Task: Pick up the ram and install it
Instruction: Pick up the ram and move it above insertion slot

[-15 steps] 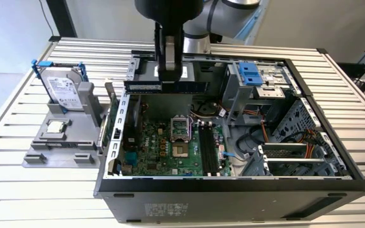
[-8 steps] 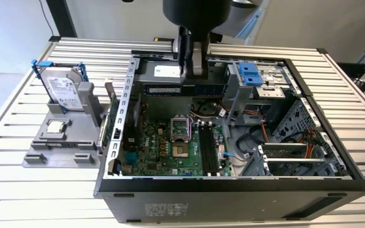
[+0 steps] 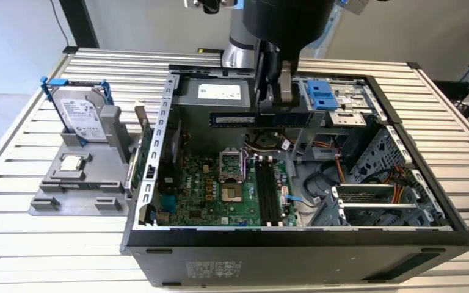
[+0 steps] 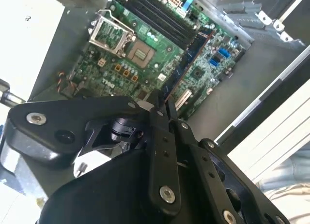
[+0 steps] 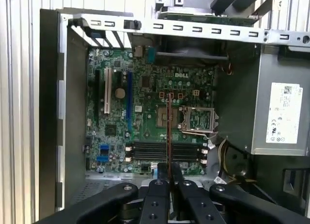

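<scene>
Here, ram [image 3: 234,119] clamped edgewise in closed gripper [image 3: 277,105], suspended level above motherboard [image 3: 210,183] of open computer case [image 3: 300,235] on slatted table [image 3: 22,244].

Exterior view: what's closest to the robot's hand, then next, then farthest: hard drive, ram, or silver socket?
1. The ram, gripped in the hand.
2. The silver socket, down inside the case.
3. The hard drive, outside the case, on the exterior view's left.

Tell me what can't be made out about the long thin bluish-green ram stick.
Long thin bluish-green ram stick: its middle, exterior view, hidden behind the black gripper.
Its flat faces, first wrist view: seen edge-on.
Black memory slots: latches' state, exterior view, too small.
</scene>
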Controlling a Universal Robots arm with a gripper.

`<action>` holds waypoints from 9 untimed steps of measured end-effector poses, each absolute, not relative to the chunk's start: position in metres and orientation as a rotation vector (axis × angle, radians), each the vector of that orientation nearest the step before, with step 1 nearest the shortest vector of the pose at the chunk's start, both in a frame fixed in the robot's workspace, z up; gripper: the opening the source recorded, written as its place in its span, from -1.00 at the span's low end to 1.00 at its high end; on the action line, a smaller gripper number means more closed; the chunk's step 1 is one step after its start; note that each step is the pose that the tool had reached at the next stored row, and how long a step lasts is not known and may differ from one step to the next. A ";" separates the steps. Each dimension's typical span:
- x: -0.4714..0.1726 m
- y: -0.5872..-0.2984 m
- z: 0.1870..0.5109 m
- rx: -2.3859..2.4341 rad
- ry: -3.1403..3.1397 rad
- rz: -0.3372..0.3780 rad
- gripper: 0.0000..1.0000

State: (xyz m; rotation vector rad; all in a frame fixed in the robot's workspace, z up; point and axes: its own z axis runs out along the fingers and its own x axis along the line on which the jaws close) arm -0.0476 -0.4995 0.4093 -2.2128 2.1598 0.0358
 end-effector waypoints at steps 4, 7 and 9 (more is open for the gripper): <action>-0.029 -0.499 0.407 -2.213 2.160 0.036 -1.00; -0.020 -0.499 0.405 -2.207 2.165 0.036 -1.00; -0.017 -0.499 0.403 -2.197 2.175 0.035 -1.00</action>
